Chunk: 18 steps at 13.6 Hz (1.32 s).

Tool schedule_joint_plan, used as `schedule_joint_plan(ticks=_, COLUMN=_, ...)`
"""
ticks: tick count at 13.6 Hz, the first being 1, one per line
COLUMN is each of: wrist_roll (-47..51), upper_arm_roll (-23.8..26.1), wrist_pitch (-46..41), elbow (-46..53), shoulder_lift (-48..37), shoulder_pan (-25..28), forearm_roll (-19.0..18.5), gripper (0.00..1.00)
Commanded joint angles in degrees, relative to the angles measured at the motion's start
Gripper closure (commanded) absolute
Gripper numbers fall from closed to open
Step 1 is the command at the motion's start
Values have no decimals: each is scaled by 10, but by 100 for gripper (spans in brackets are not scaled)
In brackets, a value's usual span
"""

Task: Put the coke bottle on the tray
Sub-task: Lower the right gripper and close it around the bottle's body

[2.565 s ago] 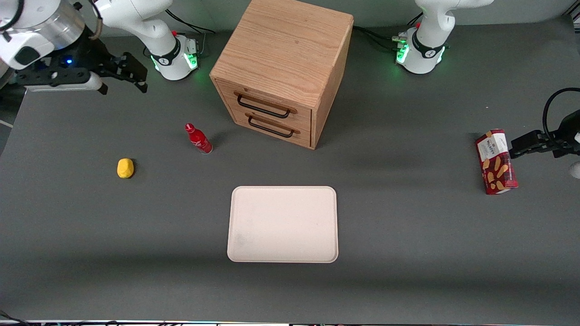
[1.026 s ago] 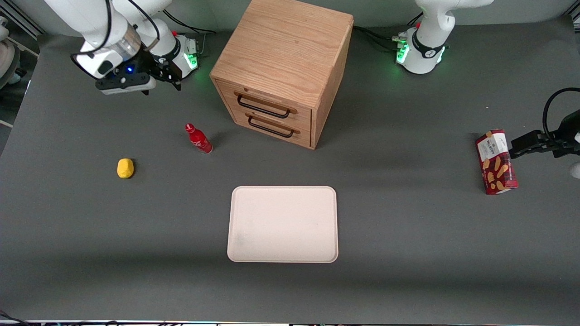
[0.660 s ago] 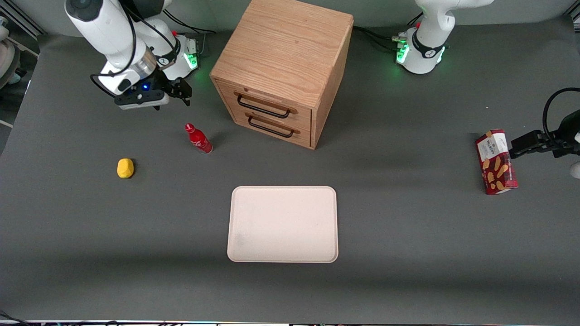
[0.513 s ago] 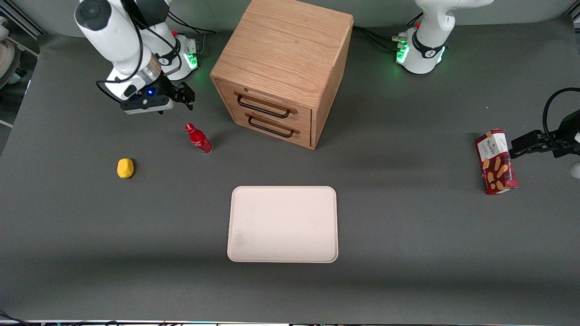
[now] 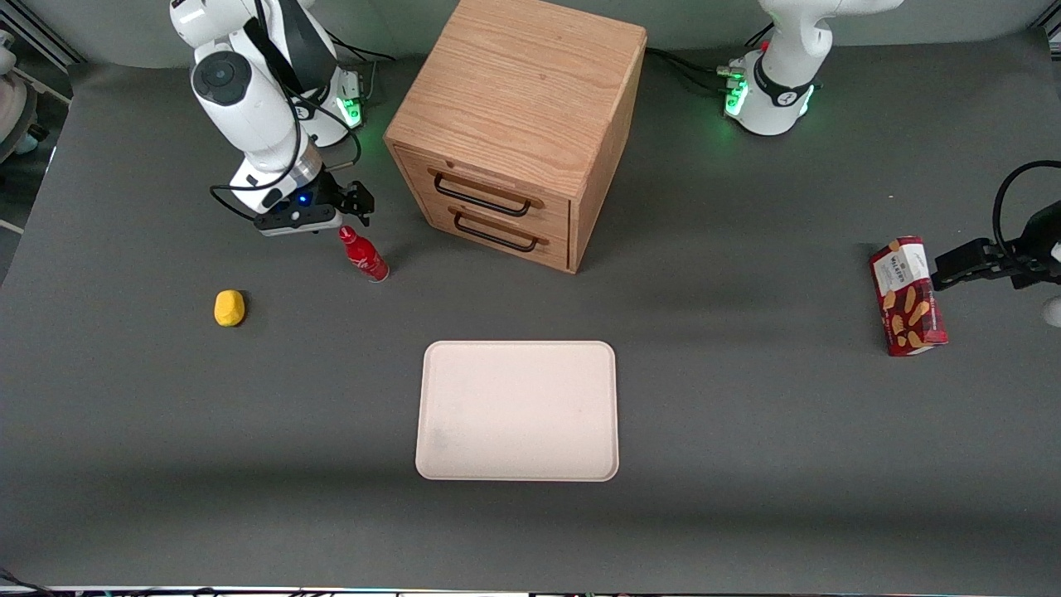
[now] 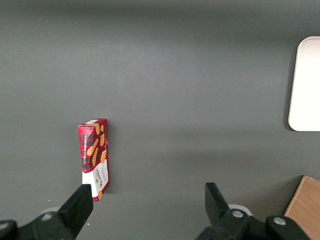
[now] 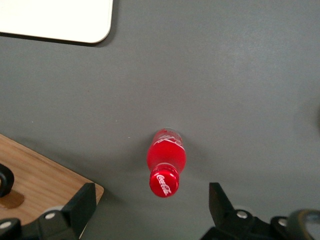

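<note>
Front view shows the coke bottle [image 5: 362, 254] standing upright on the grey table [image 5: 746, 431], in front of the wooden drawer cabinet [image 5: 514, 133] and toward the working arm's end. It is well apart from the tray [image 5: 518, 410], which lies nearer the front camera and carries nothing. A yellow lump [image 5: 229, 308] sits further toward the working arm's end, and a red snack box [image 5: 908, 296] lies toward the parked arm's end.

The gripper [image 5: 352, 217] hangs just above the bottle, a little farther from the front camera than the red cap. In the right wrist view its fingers [image 7: 82, 207] are spread wide, with the coke bottle [image 7: 165, 162] seen from above between them but not centred, and nothing is touching. A corner of the tray [image 7: 75, 22] and the cabinet edge [image 7: 40, 172] also show there.

Assessment: the step in hand is the approach to grasp; the task itself is barely begun. To do it well, the gripper should first be centred over the cap, then lowered so the pads meet the body below the neck, where the glossy wall is widest. The bottle is slim and tall, so an off-centre closing would likely tip it. The cabinet stands near; the descent should stay vertical.
</note>
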Motion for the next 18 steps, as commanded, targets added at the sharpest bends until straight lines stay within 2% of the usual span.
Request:
schedule_joint_plan(ticks=1, wrist_roll=-5, upper_arm_roll=-2, wrist_pitch=29, elbow=-3, shoulder_lift=24, shoulder_pan=2, forearm_roll=-14, gripper=0)
schedule_joint_plan(ticks=4, wrist_roll=-5, upper_arm_roll=-3, wrist_pitch=67, elbow=-27, shoulder_lift=31, shoulder_pan=-2, forearm_roll=-25, gripper=0)
schedule_joint_plan(ticks=9, wrist_roll=-4, upper_arm_roll=-3, wrist_pitch=67, elbow=-27, shoulder_lift=34, shoulder_pan=-3, forearm_roll=-25, gripper=0)
schedule_joint_plan(ticks=10, wrist_roll=-4, upper_arm_roll=-3, wrist_pitch=66, elbow=-27, shoulder_lift=34, shoulder_pan=-3, forearm_roll=-25, gripper=6)
schedule_joint_plan(ticks=12, wrist_roll=-3, upper_arm_roll=-3, wrist_pitch=65, elbow=-27, shoulder_lift=34, shoulder_pan=-4, forearm_roll=-25, gripper=36)
schedule_joint_plan(ticks=15, wrist_roll=-3, upper_arm_roll=-3, wrist_pitch=63, elbow=-27, shoulder_lift=34, shoulder_pan=-4, forearm_roll=-25, gripper=93)
schedule_joint_plan(ticks=16, wrist_roll=-3, upper_arm_roll=-3, wrist_pitch=63, elbow=-27, shoulder_lift=34, shoulder_pan=-4, forearm_roll=-25, gripper=100)
schedule_joint_plan(ticks=18, wrist_roll=-4, upper_arm_roll=-3, wrist_pitch=62, elbow=-27, shoulder_lift=34, shoulder_pan=-4, forearm_roll=-25, gripper=100)
